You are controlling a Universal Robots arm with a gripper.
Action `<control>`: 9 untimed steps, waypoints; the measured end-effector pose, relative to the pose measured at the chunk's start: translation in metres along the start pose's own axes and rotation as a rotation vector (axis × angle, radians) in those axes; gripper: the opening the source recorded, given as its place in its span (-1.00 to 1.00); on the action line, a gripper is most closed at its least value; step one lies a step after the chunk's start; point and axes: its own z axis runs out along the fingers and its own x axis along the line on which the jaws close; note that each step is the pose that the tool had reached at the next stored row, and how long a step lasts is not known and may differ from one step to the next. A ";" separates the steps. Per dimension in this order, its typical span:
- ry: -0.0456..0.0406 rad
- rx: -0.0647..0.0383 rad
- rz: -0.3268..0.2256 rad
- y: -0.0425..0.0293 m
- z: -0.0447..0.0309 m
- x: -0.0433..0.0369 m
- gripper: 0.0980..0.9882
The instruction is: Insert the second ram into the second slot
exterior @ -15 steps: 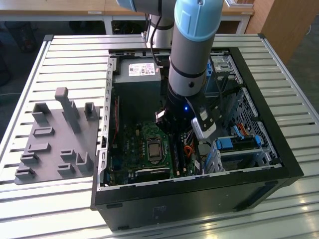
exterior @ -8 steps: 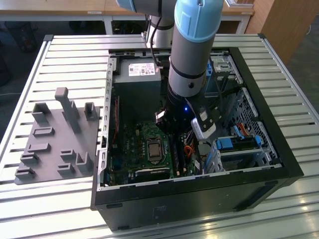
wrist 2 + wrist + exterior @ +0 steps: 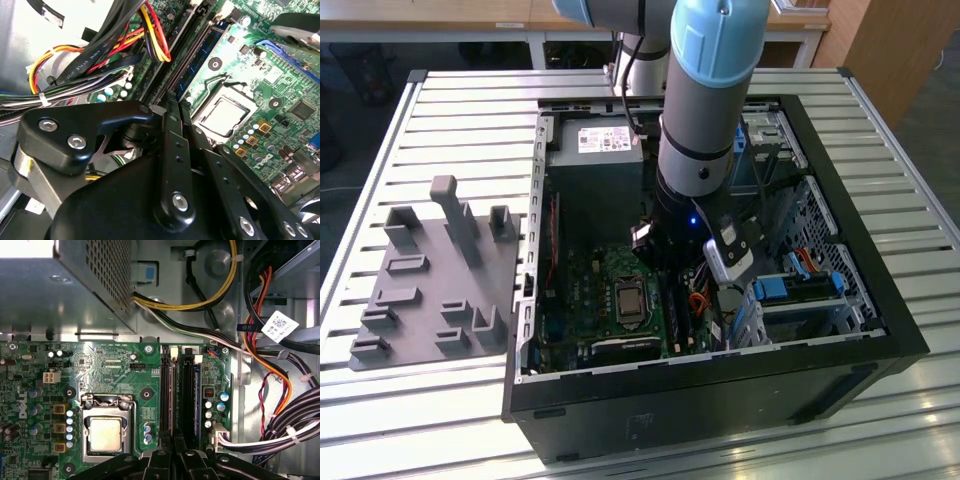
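Tool (image 3: 175,452) pressed together over RAM slots (image 3: 176,390) beside CPU socket (image 3: 106,432); second ram (image 3: 202,50) light, stiff, fragile—hold by edges.

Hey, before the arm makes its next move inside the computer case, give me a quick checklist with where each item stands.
1. Pincer lined up over the memory slots: ok.
2. Cable bundle lying beside the slots, not across them: ok.
3. Blue stick sitting in a slot next to the black ones: ok.
4. White slot latch open or closed: cannot tell.
5. Second ram held or fully seated: cannot tell.
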 end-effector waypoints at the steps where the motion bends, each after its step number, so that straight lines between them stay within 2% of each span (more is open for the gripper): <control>1: 0.0006 0.000 0.000 0.0000 0.0000 0.0000 -0.91; 9: 0.0013 0.000 0.000 0.0000 0.0000 -0.0002 -0.91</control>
